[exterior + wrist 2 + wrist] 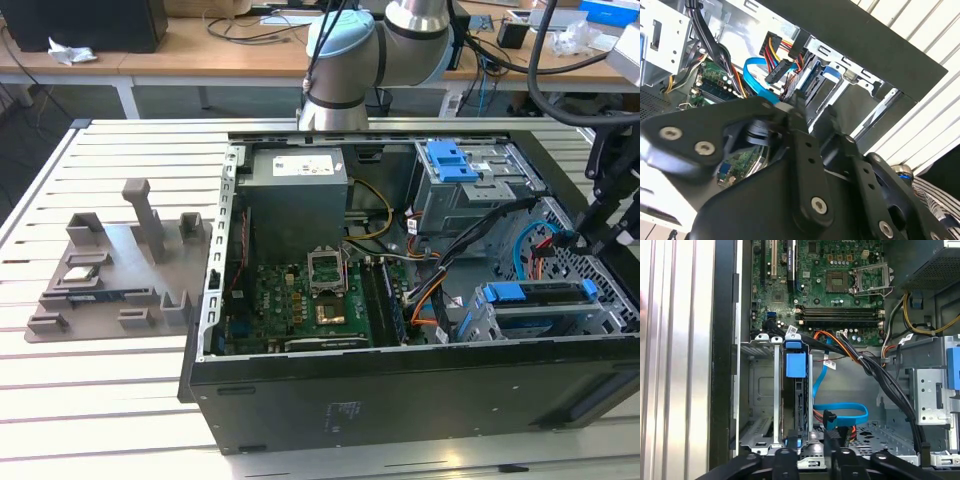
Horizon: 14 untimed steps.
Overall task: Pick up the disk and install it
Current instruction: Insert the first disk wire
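Disk (pixel 796 390) stands on edge in the drive cage (pixel 757 390) at a corner of the open case (pixel 400 400). In the exterior view its long axis runs left to right, parallel to the case's near wall. The blue tab end faces the motherboard (pixel 840 290) and the other end faces the end effector (pixel 812 455). End effector is released, nothing between the fingers, hovering near the cage. Blue data cable (pixel 840 410) loops just beside the disk.
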Each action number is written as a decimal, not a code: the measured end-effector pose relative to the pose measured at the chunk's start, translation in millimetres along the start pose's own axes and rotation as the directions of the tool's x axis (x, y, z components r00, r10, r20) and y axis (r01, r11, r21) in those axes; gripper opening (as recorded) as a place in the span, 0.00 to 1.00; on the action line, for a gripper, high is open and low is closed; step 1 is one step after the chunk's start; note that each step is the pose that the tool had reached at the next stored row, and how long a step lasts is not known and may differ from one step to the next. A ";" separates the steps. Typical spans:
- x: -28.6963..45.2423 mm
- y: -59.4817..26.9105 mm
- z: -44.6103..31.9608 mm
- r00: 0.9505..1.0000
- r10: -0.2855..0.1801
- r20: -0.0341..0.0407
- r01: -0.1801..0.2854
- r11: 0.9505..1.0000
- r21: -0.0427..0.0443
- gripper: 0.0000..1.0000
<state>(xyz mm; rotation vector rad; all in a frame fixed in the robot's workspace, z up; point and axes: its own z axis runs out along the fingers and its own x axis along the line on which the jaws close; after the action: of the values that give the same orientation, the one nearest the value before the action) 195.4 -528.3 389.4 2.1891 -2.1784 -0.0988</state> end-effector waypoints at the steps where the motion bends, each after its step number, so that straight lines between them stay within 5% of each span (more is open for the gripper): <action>1: 0.0 0.0 0.0 1.000 0.000 0.000 0.000 1.000 0.000 0.36; 5: -9.6 -2.8 3.0 1.000 0.000 -0.001 0.000 1.000 0.000 0.42; 9: -30.1 -6.9 20.5 1.000 0.004 -0.001 -0.004 1.000 -0.004 0.42; 14: -33.1 -8.7 31.1 1.000 0.013 -0.001 -0.013 1.000 -0.004 0.42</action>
<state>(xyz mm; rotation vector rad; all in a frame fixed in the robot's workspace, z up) 201.3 -494.9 358.0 2.1715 -2.1898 -0.1014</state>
